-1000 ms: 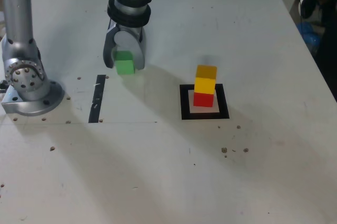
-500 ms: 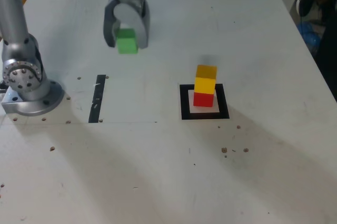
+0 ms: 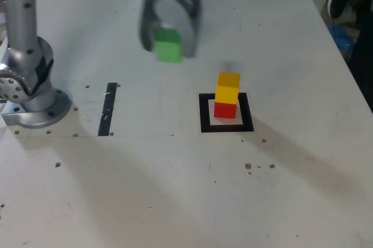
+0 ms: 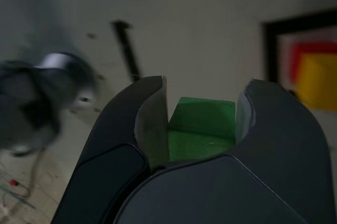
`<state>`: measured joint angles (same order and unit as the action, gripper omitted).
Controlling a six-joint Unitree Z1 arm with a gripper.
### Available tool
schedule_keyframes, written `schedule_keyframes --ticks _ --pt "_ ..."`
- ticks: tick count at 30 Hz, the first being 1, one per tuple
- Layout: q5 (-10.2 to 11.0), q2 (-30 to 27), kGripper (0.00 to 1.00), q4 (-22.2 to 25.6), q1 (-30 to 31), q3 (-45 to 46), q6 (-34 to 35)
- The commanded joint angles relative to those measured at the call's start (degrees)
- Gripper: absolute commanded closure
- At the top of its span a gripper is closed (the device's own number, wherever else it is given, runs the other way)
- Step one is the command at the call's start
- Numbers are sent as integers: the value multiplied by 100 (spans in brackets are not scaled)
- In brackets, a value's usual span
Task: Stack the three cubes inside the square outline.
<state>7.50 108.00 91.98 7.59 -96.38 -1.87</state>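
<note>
Green solid cube (image 3: 168, 45) was pinched between the dark curved gripper's (image 3: 170, 32) fingers, raised above the white table (image 3: 280, 189). To the exterior view's right, a yellow cube (image 3: 227, 88) sat on a red cube (image 3: 225, 110) inside the black tape square (image 3: 205, 124).

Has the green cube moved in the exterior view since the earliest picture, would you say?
Yes: the green cube is now farther right and higher in view than the black tape strip.
</note>
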Motion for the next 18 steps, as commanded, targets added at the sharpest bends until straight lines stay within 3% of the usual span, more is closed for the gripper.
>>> schedule_keyframes --ticks 1,18 --pt "-27 192 81 53 69 -1044 40" --pt "-101 838 79 23 96 -1417 -108"
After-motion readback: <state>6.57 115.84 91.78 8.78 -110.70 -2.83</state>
